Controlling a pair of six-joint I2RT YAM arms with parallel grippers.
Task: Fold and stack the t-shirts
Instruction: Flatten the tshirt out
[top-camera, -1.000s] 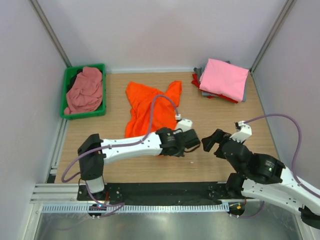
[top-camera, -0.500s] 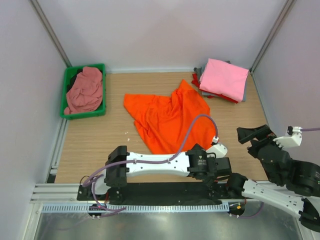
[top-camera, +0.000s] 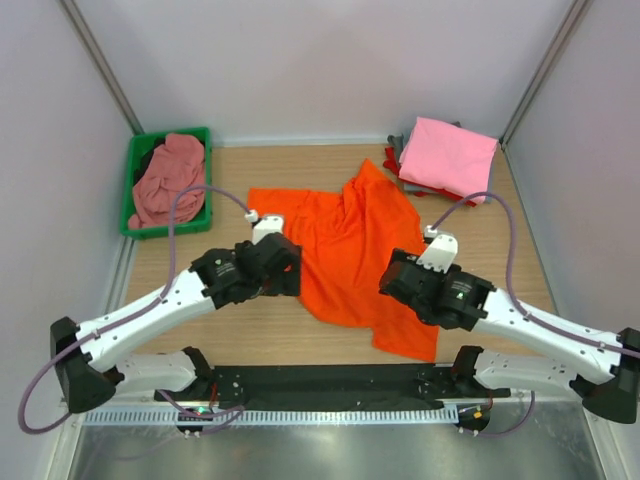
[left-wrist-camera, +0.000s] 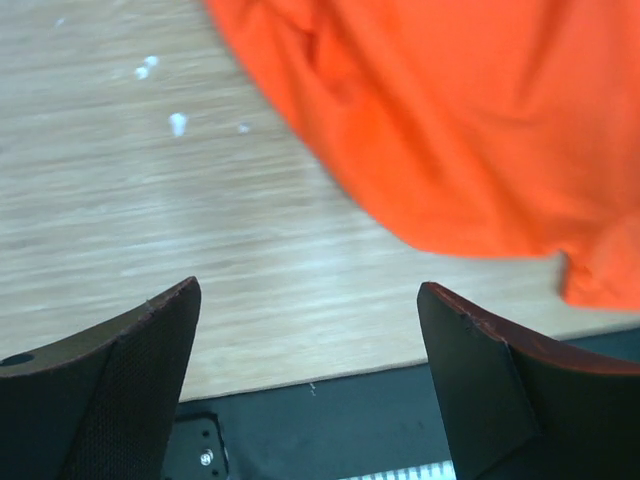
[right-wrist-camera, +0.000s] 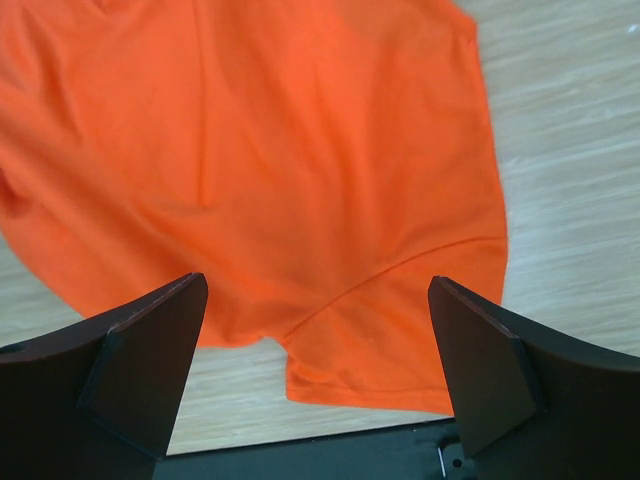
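We find the orange t-shirt (top-camera: 345, 250) spread mid-table. The left gripper (left-wrist-camera: 308, 290) at its 9 o'clock and the right gripper (right-wrist-camera: 315, 282) at 5 o'clock both gape wide, holding nothing.

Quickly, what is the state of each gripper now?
Left gripper: open, holding nothing.
Right gripper: open, holding nothing, above the orange shirt.

Left tool (left-wrist-camera: 308, 290) off orange t-shirt (top-camera: 345, 255)

Scanning the orange t-shirt (top-camera: 350, 250), the folded stack (top-camera: 450, 155) and the green bin (top-camera: 165, 229): no text, label or number is showing legibly.
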